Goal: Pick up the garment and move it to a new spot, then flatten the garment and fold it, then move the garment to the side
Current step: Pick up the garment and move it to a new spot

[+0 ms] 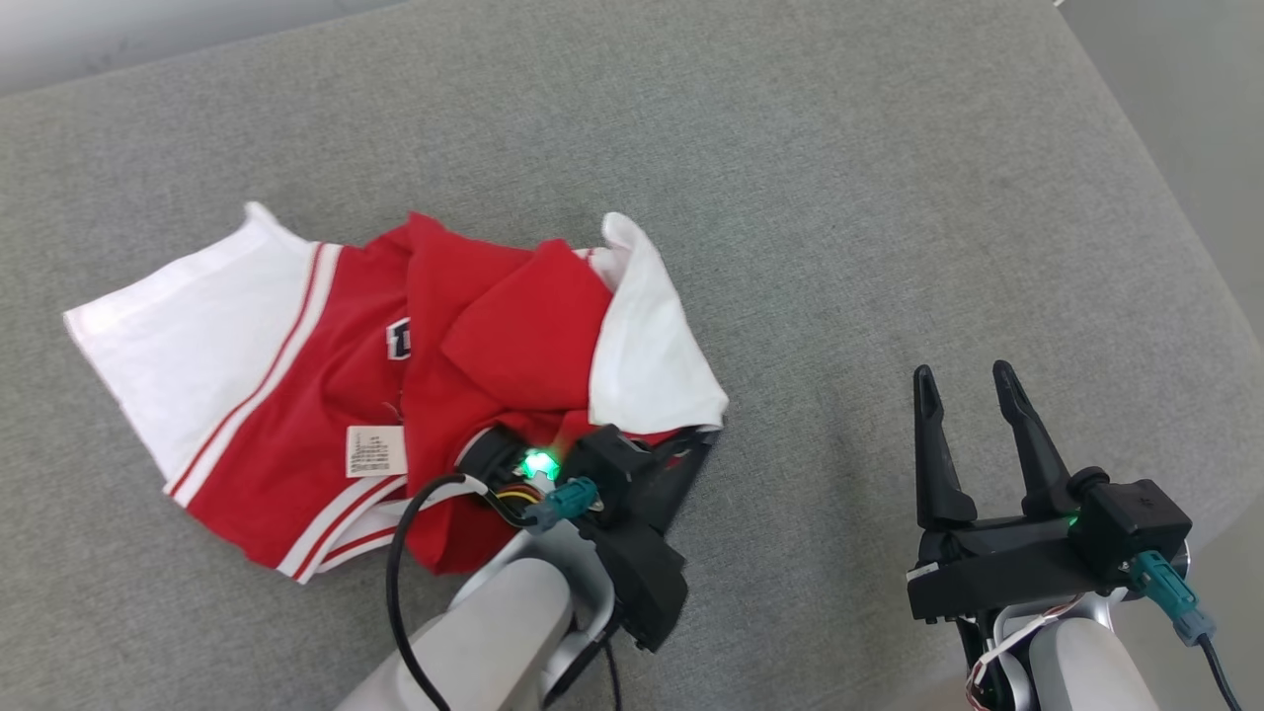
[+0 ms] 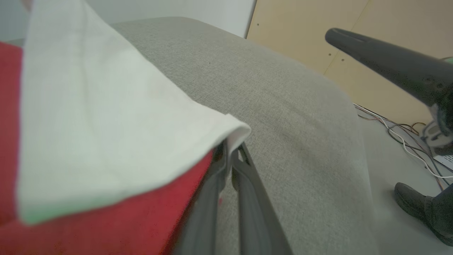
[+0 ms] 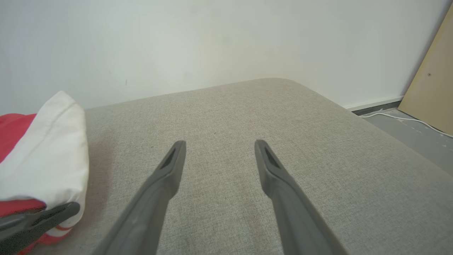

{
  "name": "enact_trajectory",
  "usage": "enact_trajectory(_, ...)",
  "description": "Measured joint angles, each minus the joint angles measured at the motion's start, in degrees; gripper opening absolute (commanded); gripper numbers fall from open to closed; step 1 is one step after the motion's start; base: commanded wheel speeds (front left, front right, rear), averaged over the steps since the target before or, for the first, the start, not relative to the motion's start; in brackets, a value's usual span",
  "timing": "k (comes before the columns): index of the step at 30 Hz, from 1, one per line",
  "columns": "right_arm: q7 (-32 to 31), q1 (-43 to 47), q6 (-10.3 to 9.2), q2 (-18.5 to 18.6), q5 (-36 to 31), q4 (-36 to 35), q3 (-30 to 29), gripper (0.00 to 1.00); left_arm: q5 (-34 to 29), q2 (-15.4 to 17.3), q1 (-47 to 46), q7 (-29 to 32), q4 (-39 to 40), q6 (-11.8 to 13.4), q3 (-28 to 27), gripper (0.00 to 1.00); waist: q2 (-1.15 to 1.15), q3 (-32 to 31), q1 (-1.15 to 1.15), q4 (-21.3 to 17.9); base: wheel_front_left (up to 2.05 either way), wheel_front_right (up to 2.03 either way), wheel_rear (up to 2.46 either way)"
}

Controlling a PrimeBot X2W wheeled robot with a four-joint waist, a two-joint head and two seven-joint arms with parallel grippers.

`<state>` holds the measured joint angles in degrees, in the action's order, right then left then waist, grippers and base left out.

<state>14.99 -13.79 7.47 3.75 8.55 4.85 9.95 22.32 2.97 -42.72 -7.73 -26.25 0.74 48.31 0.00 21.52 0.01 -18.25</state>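
Note:
The garment [image 1: 326, 395] is a red shirt with white sleeves and white stripes, lying crumpled on the left half of a grey padded surface [image 1: 839, 197]. My left gripper [image 1: 703, 439] is at the garment's near right corner, under a white sleeve [image 1: 647, 346]. In the left wrist view its fingers [image 2: 244, 198] are pressed together, with red and white cloth [image 2: 106, 124] at their tips. My right gripper [image 1: 963, 380] stands open above bare padding to the right, well apart from the garment, with nothing between its fingers [image 3: 283, 191]. The white sleeve [image 3: 49, 156] lies to its left.
The padded surface ends in a rounded edge on the right [image 1: 1215, 296], with grey floor beyond. A wooden panel [image 2: 354, 21], loose cables [image 2: 407, 138] and a dark shape like a shoe [image 2: 421, 209] are past that edge. A pale wall [image 3: 212, 42] stands behind.

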Motion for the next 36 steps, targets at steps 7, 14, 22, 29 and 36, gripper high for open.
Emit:
enact_trajectory(7, 0.1, 0.0, 0.00, -0.2, -0.3, 0.1, -1.0, 1.00, 4.0, -0.1, -1.9, -2.6, 3.4, -1.0, 4.8, 1.00, 0.00, -0.9, 0.00, 2.1, 0.00, 0.00, 0.00)
enact_trajectory(14, 0.1, 0.1, 0.00, 0.7, -0.4, 0.0, -1.6, 1.00, 5.0, 1.1, -1.3, -4.8, 8.0, 0.7, 2.9, 1.00, 0.00, -2.9, 0.00, 5.5, 0.00, 0.00, 0.00)
enact_trajectory(22, 0.1, 0.3, 0.00, 1.5, -0.9, -0.1, -2.3, 1.00, 7.0, 8.0, 2.6, -6.0, 14.2, 6.8, -4.9, 1.00, 0.00, -5.1, -0.01, 10.0, 0.00, 0.00, 0.00)
enact_trajectory(29, 0.1, 0.4, 0.00, 1.9, -1.0, 0.1, -2.5, 1.00, 8.0, 13.1, 6.7, -7.0, 17.8, 11.5, -14.3, 1.00, 0.00, -6.9, -0.01, 13.2, 0.00, 0.00, 0.00)
enact_trajectory(36, 0.1, 0.5, 0.00, 2.4, -1.0, 0.6, -2.4, 1.00, 6.4, 15.8, 12.9, -7.2, 22.6, 14.3, -25.3, 1.00, 0.00, -8.3, -0.01, 15.3, 0.00, 0.00, 0.00)
